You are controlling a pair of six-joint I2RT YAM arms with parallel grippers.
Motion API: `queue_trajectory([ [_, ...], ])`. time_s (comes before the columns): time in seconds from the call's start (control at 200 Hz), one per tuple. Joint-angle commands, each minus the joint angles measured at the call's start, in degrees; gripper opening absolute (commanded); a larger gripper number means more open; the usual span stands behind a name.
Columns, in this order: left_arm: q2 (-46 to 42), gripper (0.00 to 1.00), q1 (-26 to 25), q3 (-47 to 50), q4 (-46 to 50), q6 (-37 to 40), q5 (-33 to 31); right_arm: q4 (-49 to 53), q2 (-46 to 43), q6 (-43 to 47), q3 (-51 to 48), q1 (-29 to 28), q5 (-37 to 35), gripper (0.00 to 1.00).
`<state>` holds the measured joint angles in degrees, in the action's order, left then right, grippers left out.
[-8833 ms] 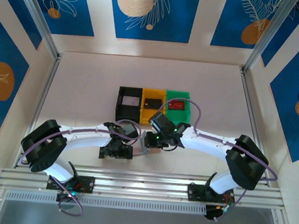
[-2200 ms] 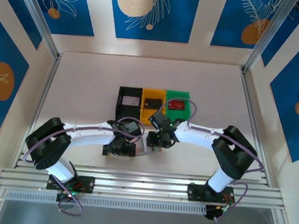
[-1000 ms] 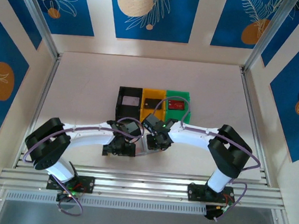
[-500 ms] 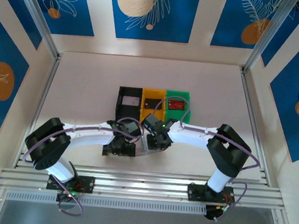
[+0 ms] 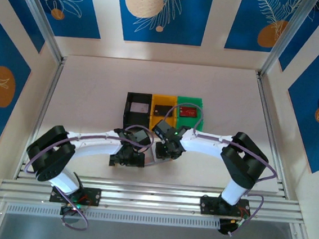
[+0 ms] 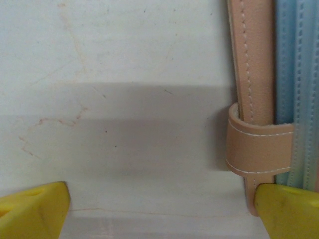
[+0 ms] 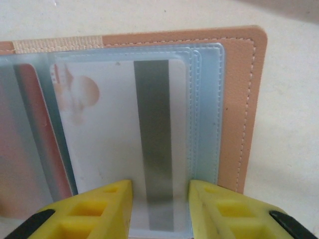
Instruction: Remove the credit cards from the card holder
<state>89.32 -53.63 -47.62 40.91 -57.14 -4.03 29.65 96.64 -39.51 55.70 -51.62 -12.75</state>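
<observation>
The tan card holder lies open on the table, pale blue pocket panels up. A white credit card with a grey stripe sits in its right pocket, its lower end poking out. My right gripper is low over that end, jaws partly open, with the stripe showing between the yellow fingers. A reddish card shows in the left pocket. My left gripper is open wide; one fingertip rests on the holder's edge by the snap tab. From above, both grippers meet over the holder.
Just beyond the holder stand a black bin with a pale card, a yellow bin with a dark card and a green bin with a red card. Open tabletop lies to the left, right and far side.
My right gripper has shifted slightly over the holder during the last second. The left arm has not moved, and the right gripper has opened a little.
</observation>
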Motion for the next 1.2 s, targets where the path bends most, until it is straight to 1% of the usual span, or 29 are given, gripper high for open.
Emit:
queue_trajectory([
  [0.0,1.91,0.97,0.28,2.51,0.05,-0.33,0.87,-3.47,0.57,0.04,-1.67,0.07,5.46,0.36],
  [0.145,1.84,0.97,0.23,2.53,0.05,-0.31,0.91,-4.22,0.13,-0.22,-2.52,0.87,6.87,0.36],
  [0.235,1.8,0.97,0.23,2.44,0.01,-0.33,0.96,-1.61,0.36,-0.48,-1.63,0.65,3.39,0.35],
  [0.34,1.9,0.97,0.27,2.27,0.05,-0.29,0.96,2.91,1.56,-0.06,0.68,-0.99,-3.62,0.36],
  [0.4,1.99,0.97,0.21,2.18,0.11,-0.21,0.96,4.71,2.54,0.18,1.9,-1.98,-6.32,0.36],
  [0.535,2.1,0.97,0.19,1.92,0.21,-0.16,1.04,6.07,4.08,-0.07,3.13,-3.52,-8.7,0.37],
  [0.6,2.18,0.97,0.28,1.91,0.16,-0.17,1.11,5.85,4.52,-0.35,3.18,-3.84,-8.72,0.37],
  [0.705,2.25,0.97,0.27,1.91,0.14,-0.16,1.13,3.7,4.61,-0.1,2.44,-3.69,-5.78,0.38],
  [0.845,2.09,0.97,0.23,2.17,0.05,-0.1,1.18,-1.59,3.74,1.21,0.46,-3.17,2.02,0.38],
  [1.025,2.15,0.97,0.2,2.44,-0.34,-0.33,1.32,-7.36,1.64,1.03,-2.28,-1.13,11.19,0.38],
  [1.195,2.1,0.97,0.2,2.52,-0.39,-0.2,1.38,-10.32,-0.56,0.24,-4.15,1.34,16.46,0.38],
])
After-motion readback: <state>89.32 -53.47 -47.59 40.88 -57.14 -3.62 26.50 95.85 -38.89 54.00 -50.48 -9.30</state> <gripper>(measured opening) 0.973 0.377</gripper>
